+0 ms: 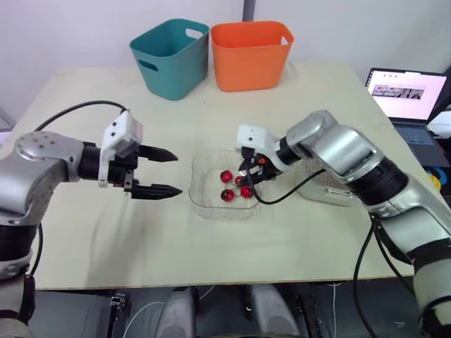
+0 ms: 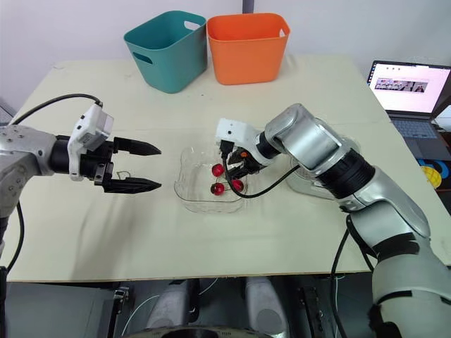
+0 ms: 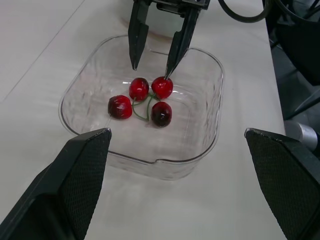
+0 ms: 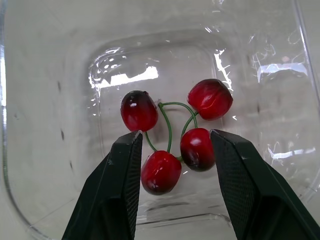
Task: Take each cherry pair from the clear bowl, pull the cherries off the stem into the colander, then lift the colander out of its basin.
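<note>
At the far left, the left gripper is held above the table, just short of the clear bowl. Its two black fingers are spread wide with nothing between them. Behind it, at the table's far edge, a teal bin is seen; its inside is hidden from the head camera.

The clear bowl is set near the middle of the table. Four red cherries are gathered in it, joined in pairs by green stems. Where the stems cross, which cherry belongs to which pair is hard to make out.

An orange bin is placed just beside the teal one.

The right gripper is lowered into the bowl with its fingers parted, and two of the cherries lie below them. Whether either finger is touching a cherry cannot be told; nothing is clamped.

Behind the right forearm, a pale translucent container is largely hidden. Whether it is colander, basin or both cannot be told.

At the far right, a laptop is cut off by the frame. Writing is shown on its screen but is too small to be read.
</note>
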Action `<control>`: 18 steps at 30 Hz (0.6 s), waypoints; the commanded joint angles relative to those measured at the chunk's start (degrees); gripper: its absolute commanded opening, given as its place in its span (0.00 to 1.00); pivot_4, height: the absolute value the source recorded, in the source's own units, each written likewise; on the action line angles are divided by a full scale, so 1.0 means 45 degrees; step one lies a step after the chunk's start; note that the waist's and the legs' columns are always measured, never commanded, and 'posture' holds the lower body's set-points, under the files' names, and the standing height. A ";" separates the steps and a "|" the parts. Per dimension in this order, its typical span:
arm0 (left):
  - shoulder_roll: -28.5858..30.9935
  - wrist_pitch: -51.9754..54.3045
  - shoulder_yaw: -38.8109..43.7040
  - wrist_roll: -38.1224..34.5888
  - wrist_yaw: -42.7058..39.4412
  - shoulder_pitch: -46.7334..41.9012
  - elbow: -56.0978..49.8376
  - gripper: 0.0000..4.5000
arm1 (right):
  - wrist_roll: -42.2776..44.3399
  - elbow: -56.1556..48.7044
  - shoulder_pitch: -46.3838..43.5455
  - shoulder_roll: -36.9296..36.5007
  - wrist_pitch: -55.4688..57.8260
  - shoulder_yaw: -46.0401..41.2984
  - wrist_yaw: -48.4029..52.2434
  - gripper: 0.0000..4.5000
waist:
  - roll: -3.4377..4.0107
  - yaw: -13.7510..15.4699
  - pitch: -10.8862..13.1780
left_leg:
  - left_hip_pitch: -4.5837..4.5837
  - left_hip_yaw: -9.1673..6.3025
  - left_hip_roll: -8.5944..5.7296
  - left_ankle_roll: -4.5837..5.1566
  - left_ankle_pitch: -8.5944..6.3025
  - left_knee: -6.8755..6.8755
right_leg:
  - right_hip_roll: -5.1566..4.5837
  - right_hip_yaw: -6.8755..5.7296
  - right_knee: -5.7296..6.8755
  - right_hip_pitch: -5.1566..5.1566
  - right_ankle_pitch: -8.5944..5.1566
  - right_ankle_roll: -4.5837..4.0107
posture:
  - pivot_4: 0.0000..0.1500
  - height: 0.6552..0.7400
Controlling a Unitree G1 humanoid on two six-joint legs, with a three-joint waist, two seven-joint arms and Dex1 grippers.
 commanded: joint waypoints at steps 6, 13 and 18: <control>0.0176 -0.0219 0.0477 -0.0349 0.0002 0.0083 -0.0562 1.00 | -0.1696 0.0331 -0.0549 0.0590 -0.0590 0.0877 0.0548 0.50 | 0.0000 0.0012 0.0000 | -0.0001 -0.0003 -0.0001 0.0000 0.0000 0.0001 | -0.0002 -0.0002 0.0006 0.0000 0.0017 0.0006 | 1.00 1.00; 0.0703 -0.0773 0.0193 0.0078 -0.0251 0.0321 -0.1024 1.00 | -0.2896 0.1152 -0.0782 0.0978 -0.1363 0.1278 0.0862 0.50 | 0.0001 0.0004 0.0000 | 0.0003 -0.0003 -0.0002 -0.0001 0.0000 -0.0001 | -0.0001 -0.0002 0.0007 -0.0001 0.0003 -0.0007 | 1.00 1.00; 0.0476 -0.0670 0.0265 -0.0201 -0.0036 0.0204 -0.1228 1.00 | -0.3704 0.1801 -0.0886 0.1390 -0.1907 0.1479 0.1175 0.50 | 0.0001 0.0006 0.0000 | 0.0002 -0.0003 -0.0002 -0.0001 0.0000 -0.0001 | 0.0000 -0.0003 0.0009 -0.0001 0.0005 -0.0007 | 1.00 1.00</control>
